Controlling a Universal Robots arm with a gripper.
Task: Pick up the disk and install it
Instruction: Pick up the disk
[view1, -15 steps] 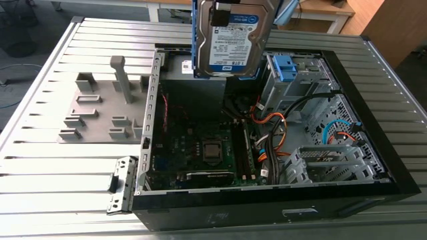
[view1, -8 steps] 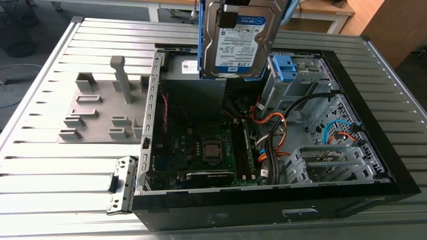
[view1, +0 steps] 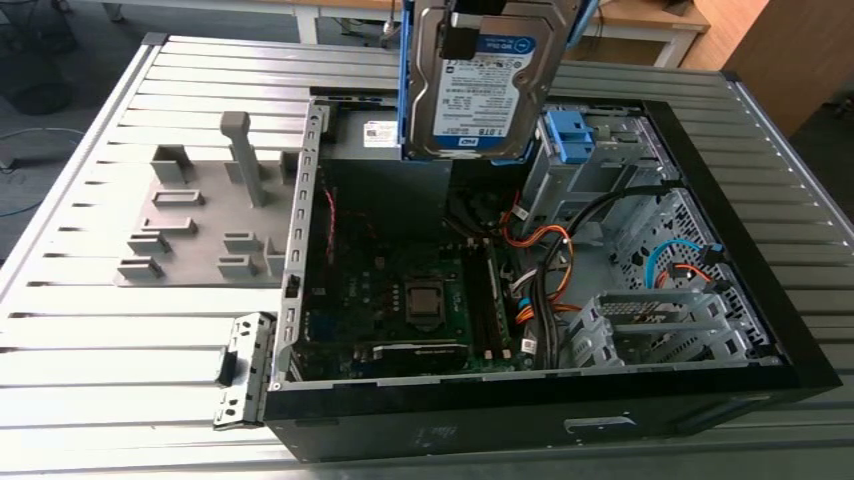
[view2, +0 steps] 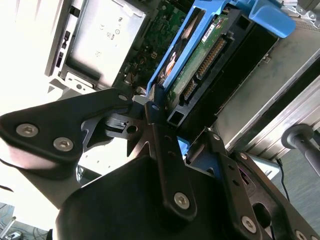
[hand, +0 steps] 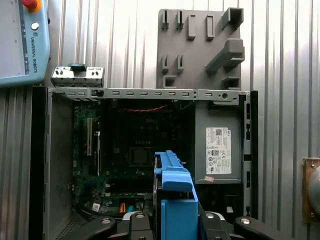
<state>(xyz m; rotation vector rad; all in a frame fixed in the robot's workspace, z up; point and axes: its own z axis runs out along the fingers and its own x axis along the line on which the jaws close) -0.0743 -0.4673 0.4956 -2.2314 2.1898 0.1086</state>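
I've got the claw (view2: 176, 125) clamped narrow on the disk (view2: 200, 62), fingers (view2: 156, 125) pinching its blue carrier (hand: 172, 200) both sides. Disk hangs upright above the open PC case (view1: 507, 410). Its top's cut off in exterior view; PSU (view1: 380, 128) partly hidden behind it.

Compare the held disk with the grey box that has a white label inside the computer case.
The disk hangs upright above the case, clamped in the jaws; the grey box sits inside it. The disk wears a blue plastic frame; the grey box has none. The disk's label is white and blue; the grey box's is white. Both are flat-sided metal units with a printed label.
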